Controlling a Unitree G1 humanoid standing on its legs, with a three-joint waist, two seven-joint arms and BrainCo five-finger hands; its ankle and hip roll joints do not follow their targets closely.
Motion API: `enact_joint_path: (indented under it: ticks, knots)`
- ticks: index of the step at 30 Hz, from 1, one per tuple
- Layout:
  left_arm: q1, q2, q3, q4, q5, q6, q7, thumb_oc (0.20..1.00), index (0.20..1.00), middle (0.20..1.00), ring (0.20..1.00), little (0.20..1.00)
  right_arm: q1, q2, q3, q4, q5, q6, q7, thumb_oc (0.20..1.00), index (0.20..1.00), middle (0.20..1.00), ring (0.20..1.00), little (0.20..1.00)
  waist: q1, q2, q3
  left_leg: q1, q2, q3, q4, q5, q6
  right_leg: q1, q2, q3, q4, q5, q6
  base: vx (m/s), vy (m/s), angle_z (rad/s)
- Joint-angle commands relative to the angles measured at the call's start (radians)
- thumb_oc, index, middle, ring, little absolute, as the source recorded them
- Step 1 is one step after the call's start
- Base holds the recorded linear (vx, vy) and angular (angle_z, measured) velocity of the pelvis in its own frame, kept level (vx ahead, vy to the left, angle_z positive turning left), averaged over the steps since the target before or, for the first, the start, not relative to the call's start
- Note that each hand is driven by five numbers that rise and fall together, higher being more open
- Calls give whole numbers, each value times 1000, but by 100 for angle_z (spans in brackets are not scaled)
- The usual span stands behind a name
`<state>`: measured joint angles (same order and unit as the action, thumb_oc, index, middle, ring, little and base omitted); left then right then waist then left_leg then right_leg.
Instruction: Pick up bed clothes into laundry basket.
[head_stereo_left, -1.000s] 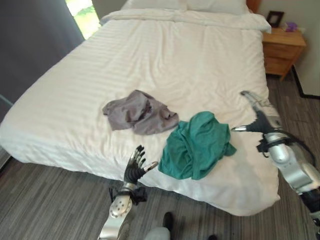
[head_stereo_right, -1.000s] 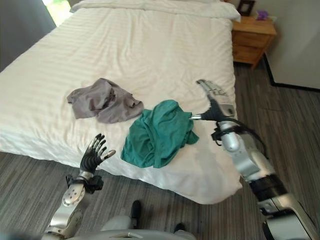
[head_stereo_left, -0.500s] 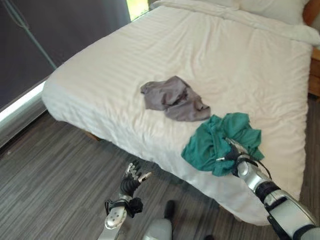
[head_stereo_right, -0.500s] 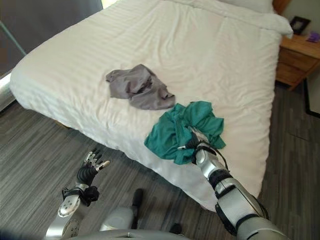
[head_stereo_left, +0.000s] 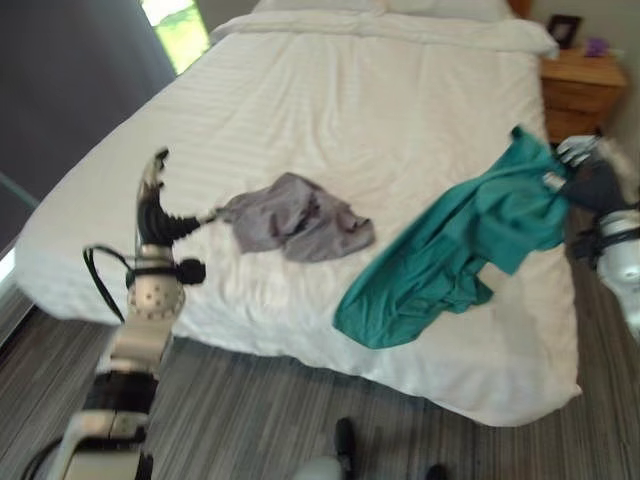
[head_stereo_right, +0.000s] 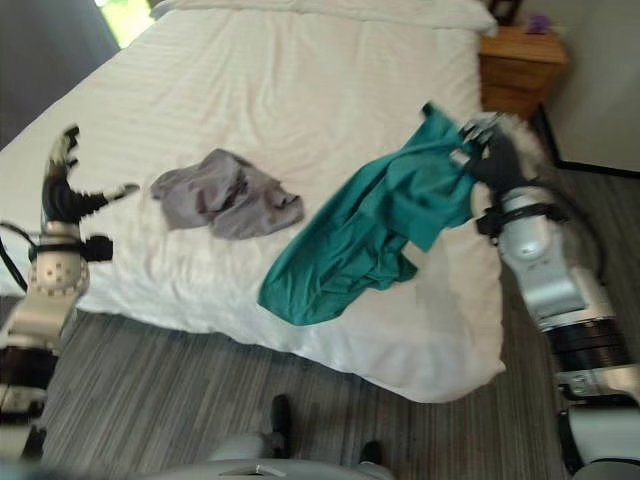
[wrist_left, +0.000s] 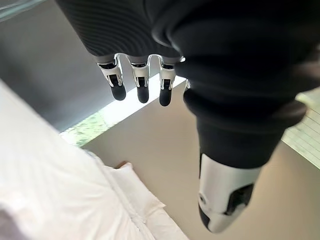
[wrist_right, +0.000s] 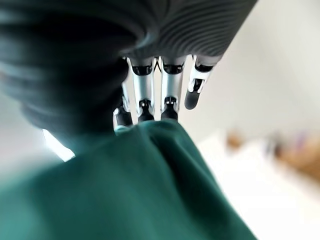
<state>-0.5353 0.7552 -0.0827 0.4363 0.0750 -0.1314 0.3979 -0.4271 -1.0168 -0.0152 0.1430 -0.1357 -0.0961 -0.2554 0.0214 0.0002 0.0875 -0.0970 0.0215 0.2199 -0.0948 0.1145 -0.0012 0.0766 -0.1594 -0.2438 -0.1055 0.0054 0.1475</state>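
Teal garment (head_stereo_left: 450, 255), soft and stretched long, pinched in right robot hand (head_stereo_right: 490, 160); crumpled grey garment (head_stereo_left: 295, 215) beside spread left robot hand (head_stereo_left: 155, 205).

Right robot hand (head_stereo_left: 590, 180) blurred (fingertips probably behind green garment (head_stereo_left: 450, 250)).

Both arms silver-grey, jointed segments. Left hand (head_stereo_left: 153, 205): dark ribbed cover at back and wrist, silver fingers (wrist_left: 140, 76) with dark tips, white-and-black thumb. Right hand (head_stereo_right: 497, 158): same dark ribbed cover.
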Motion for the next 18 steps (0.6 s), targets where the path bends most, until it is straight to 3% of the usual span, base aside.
enact_joint_path:
  ticks: [1,3,4,6,7,8,12,16,17,18]
  knots:
    - [-70,8,-98,175,189,77,56,1000,1000,1000,1000,1000,-15,-58,-82,67,55,-48,-78,200,200,200,200,200,-20,-34,-28,43,94,-9,8,-78,-131,-21,-73,-16,18,31,89,58,104,-41]
    - [-130,24,-145,326,252,125,45,1000,1000,1000,1000,1000,62,-101,-167,73,56,-44,-82,200,200,200,200,200,-56,-35,-28,49,89,6,8,-93,-128,-31,-80,-5,19,37,98,50,86,-31]
    - [-139,22,-152,332,252,123,46,1000,1000,1000,1000,1000,71,-101,-177,71,56,-45,-82,200,200,200,200,200,-52,-37,-27,45,89,6,8,-87,-127,-35,-81,-5,18,43,98,30,106,-35]
    - [-199,28,-204,541,312,173,25,1000,1000,1000,1000,1000,147,-128,-259,72,37,-41,-100,200,200,200,200,200,-98,-37,-20,39,86,28,8,-94,-120,-64,-89,14,22,63,108,0,100,-42]
    - [-210,25,-212,550,312,170,26,1000,1000,1000,1000,1000,156,-126,-270,69,37,-41,-100,200,200,200,200,200,-92,-38,-20,37,86,29,8,-94,-120,-66,-89,15,22,64,108,-2,99,-54]
    - [-225,14,-232,692,343,201,1,1000,1000,1000,1000,1000,206,-126,-322,59,17,-37,-112,200,200,200,200,200,-118,-42,-7,37,87,54,8,-98,-115,-84,-93,28,27,77,112,-2,67,-54]
    - [-207,4,-267,866,454,250,-49,1000,1000,1000,1000,1000,282,-107,-409,62,0,-31,-132,200,200,200,200,200,-137,-50,25,41,88,95,8,-104,-108,-111,-100,42,32,107,114,-10,98,-29]
    - [-172,-4,-303,954,552,267,-111,1000,1000,1000,1000,1000,286,-110,-420,81,4,-32,-133,200,200,200,200,200,-149,-57,47,42,91,122,8,-104,-106,-131,-103,47,37,120,114,-22,80,-45]
    - [-129,-1,-305,1001,593,259,-166,457,457,457,457,457,288,-104,-431,75,16,-38,-129,200,200,200,200,200,-162,-62,62,48,96,138,8,-113,-105,-139,-102,49,44,121,114,-22,42,-28]
    - [-129,1,-303,1001,595,258,-167,200,200,200,200,200,288,-104,-431,74,16,-38,-129,200,200,200,200,200,-161,-63,61,44,95,141,8,-106,-104,-146,-102,53,45,126,114,-16,80,-15]
